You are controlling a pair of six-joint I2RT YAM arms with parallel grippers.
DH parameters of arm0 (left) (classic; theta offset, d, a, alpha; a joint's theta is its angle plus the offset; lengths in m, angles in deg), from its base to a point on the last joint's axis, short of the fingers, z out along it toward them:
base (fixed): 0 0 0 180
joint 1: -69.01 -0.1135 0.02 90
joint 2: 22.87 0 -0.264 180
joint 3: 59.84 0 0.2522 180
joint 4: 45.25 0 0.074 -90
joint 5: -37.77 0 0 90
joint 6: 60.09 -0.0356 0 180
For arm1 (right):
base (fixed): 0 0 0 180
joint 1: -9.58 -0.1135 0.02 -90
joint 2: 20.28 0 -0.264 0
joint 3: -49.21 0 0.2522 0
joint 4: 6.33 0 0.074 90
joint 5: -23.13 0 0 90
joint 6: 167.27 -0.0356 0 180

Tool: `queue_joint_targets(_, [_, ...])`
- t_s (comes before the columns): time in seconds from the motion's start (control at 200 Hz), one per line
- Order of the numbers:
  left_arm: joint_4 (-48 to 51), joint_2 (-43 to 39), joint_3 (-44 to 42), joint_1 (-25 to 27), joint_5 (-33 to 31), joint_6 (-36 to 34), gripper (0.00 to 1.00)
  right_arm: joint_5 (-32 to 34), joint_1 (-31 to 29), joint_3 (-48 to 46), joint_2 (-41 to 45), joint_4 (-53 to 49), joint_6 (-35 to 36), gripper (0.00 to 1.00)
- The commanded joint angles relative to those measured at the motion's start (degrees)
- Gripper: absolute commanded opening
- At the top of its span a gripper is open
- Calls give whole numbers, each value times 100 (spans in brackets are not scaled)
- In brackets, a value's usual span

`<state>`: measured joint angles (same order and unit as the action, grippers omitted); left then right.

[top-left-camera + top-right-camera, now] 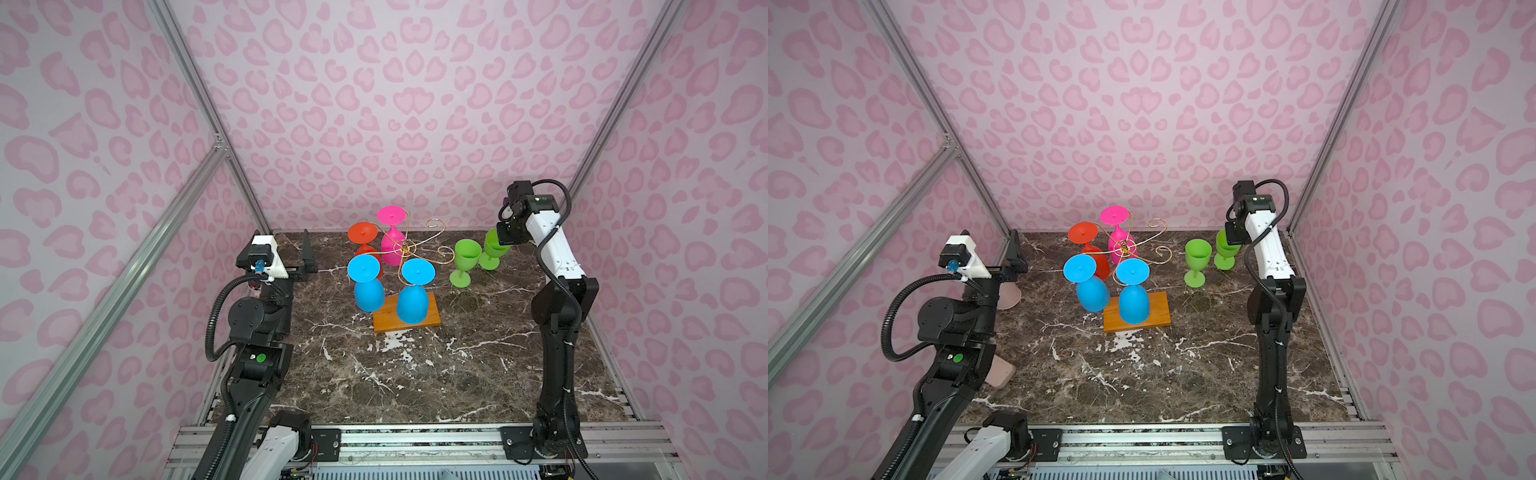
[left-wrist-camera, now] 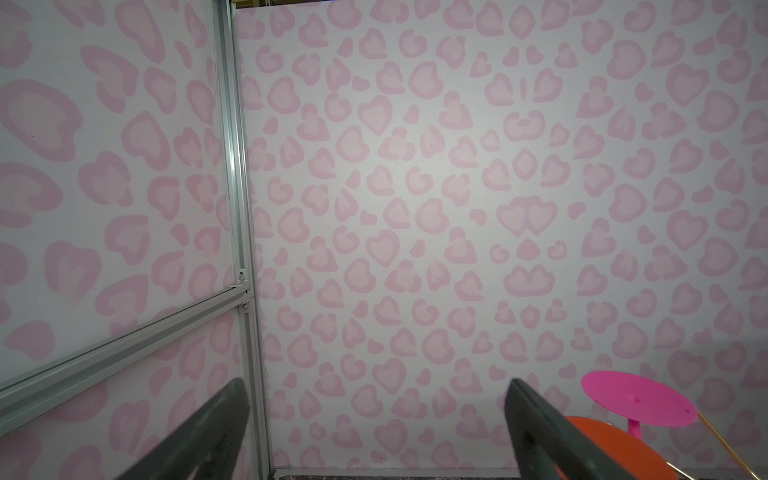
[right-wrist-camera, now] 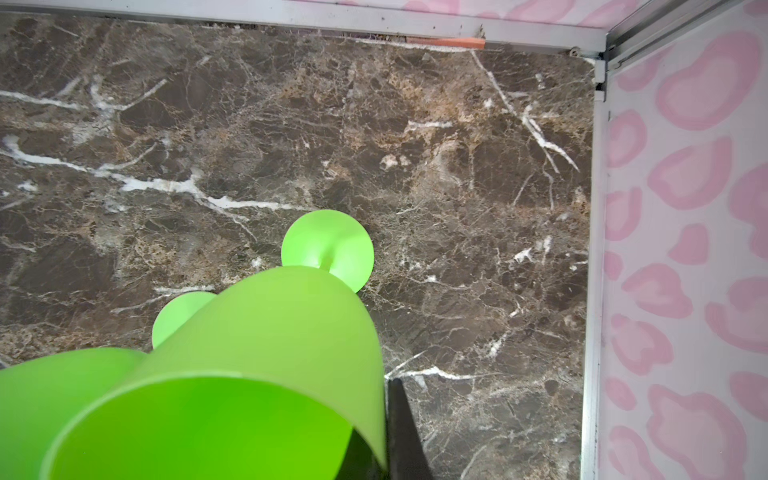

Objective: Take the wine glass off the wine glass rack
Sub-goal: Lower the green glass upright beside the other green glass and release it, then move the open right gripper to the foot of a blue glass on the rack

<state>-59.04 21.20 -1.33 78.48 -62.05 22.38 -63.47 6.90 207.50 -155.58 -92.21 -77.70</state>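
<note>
One green glass, rim pinched in the right gripper, could topple its neighbour if released tilted; left gripper gapes.

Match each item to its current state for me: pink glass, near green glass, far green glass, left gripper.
Items:
1. pink glass
2. near green glass
3. far green glass
4. left gripper

States:
A. open, holding nothing
B. hanging upside down on the wine glass rack
C. rim pinched by the right gripper
D. standing free on the table

Pairs: 1-B, 2-D, 3-C, 4-A.
</note>
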Motion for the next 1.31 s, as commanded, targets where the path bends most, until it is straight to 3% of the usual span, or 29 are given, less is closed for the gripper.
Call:
queue_joint_targets(0.0, [-184, 0, -2, -16, 24, -3, 97, 1, 13, 31, -112, 29, 25, 0])
queue_joint_targets(0.245, [-137, 12, 13, -34, 33, -3, 97, -3, 5, 42, -176, 11, 16, 4])
queue_joint_targets(0.61, [-110, 0, 3, -60, 51, 19, 97, -74, 16, 66, -148, 39, -24, 30])
queue_joint_targets(0.995, [-76, -18, -20, -82, 33, 141, 97, -382, 109, 150, 391, 347, -415, 39])
queue_joint_targets(1.16, [-44, -18, -4, -104, -10, 275, 97, -1100, 162, -242, 1211, 836, -745, 40])
queue_joint_targets(1.3, [4, -24, -10, -123, -20, 401, 97, -1893, 167, -1780, 2433, 2068, -1150, 43])
